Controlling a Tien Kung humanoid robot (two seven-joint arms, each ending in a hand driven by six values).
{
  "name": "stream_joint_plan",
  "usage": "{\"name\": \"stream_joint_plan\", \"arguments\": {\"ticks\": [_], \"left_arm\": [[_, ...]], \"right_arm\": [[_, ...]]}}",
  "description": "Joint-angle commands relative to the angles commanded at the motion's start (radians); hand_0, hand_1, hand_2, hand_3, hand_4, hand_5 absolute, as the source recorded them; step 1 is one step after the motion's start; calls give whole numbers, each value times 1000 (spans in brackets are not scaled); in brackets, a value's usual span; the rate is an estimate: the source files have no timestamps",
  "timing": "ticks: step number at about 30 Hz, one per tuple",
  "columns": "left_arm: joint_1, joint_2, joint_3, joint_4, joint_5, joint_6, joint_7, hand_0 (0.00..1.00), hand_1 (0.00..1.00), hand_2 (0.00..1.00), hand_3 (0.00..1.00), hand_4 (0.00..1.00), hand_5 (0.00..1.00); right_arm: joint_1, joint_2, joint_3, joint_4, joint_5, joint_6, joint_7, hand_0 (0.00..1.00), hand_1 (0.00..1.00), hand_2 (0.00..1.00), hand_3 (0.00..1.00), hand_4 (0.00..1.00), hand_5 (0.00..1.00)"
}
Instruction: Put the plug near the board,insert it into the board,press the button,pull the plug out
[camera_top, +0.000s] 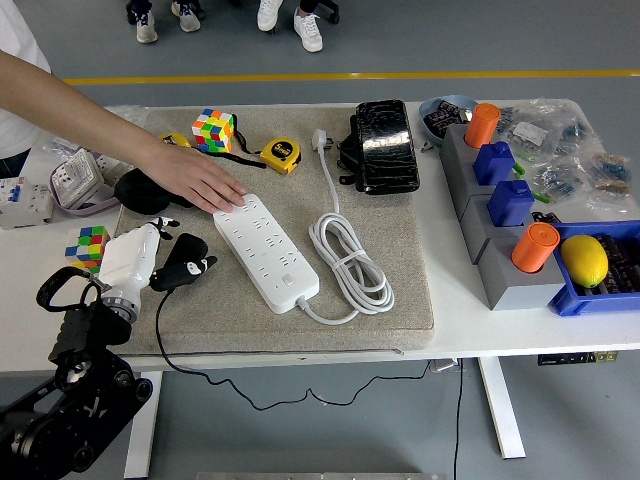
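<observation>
Black plug (185, 268) is being gripped in the left hand (140, 258) just left of the white board (265, 248), whose far end is being steadied by a person's hand (205, 180), with insertion, button press and pull-out all being awaited.

Plug (185, 268) left of board (265, 250) on mat (400, 270) — seemingly apart; coiled cord (350, 262) right.
</observation>
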Motion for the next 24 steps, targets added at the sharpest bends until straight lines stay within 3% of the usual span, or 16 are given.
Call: {"name": "stream_joint_plan", "arguments": {"ticks": [2, 3, 8, 9, 14, 15, 20, 21, 24], "left_arm": [[-3, -3, 2, 11, 8, 2, 10, 588, 631, 577, 750, 998, 603], [-4, -4, 2, 13, 10, 2, 12, 466, 541, 491, 697, 998, 512], [-8, -7, 3, 22, 1, 11, 11, 466, 541, 491, 697, 998, 512], [-9, -7, 4, 22, -3, 15, 8, 291, 320, 334, 545, 998, 340], [-15, -7, 9, 25, -17, 31, -7, 291, 320, 334, 545, 998, 340], [-15, -7, 11, 28, -19, 32, -9, 230, 269, 334, 513, 962, 220], [-16, -6, 12, 34, -27, 39, -22, 230, 269, 334, 513, 962, 220], [-16, -6, 12, 34, -27, 43, -27, 198, 253, 310, 527, 780, 44], [-15, -4, 11, 31, -34, 59, -46, 198, 253, 310, 527, 780, 44]], "right_arm": [[0, 0, 6, 1, -5, -1, 2, 551, 611, 566, 510, 859, 412], [0, 0, 8, 1, -7, -2, 3, 552, 607, 564, 511, 858, 411], [0, 1, 10, 2, -9, -5, 8, 552, 607, 564, 511, 858, 411], [0, 1, 11, 2, -9, -5, 9, 552, 606, 561, 512, 858, 410], [0, 1, 9, 2, -7, -8, 12, 552, 606, 561, 512, 858, 410], [0, 1, 12, 2, -9, -8, 13, 552, 606, 562, 513, 858, 411], [0, 2, 14, 2, -11, -10, 17, 552, 606, 562, 513, 858, 411], [0, 2, 14, 2, -11, -11, 18, 548, 604, 560, 509, 857, 409], [-1, 3, 17, 2, -12, -15, 25, 548, 604, 560, 509, 857, 409]]}}
